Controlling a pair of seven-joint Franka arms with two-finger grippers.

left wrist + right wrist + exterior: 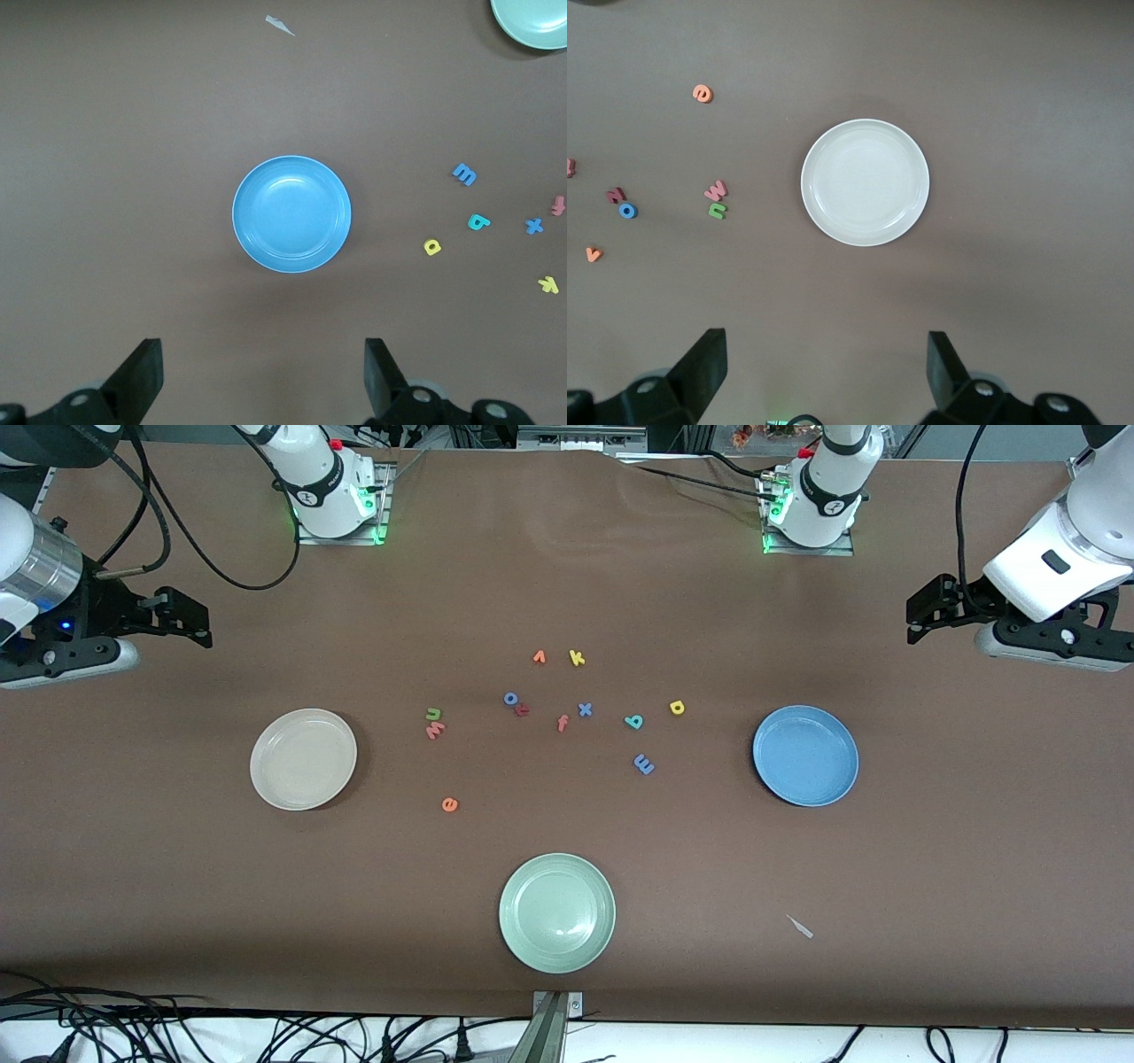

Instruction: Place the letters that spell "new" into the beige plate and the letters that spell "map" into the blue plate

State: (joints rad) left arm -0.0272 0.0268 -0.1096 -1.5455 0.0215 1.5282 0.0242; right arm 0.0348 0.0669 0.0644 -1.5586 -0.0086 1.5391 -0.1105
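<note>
Nothing is sorted yet: at the frame's left edge the right gripper [190, 615] hangs spread and empty, the beige plate [303, 759] below it bare. Centre frame lie the green "n" [433, 713], red "w" [435, 730], orange "e" [449, 804], teal "a" [633, 722], blue "m" [644, 763] and yellow "p" [677, 708] — then the blue plate [805, 755], and at the right edge the left gripper [926, 613], likewise spread. Next, I judge, comes a descent onto one small letter.

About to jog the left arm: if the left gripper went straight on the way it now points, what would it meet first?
Most likely bare table just short of the blue plate. The left gripper hangs open above the table, and its wrist view looks down with the plate just ahead of the fingers. Depth is unclear, so it might catch the plate's rim.
</note>
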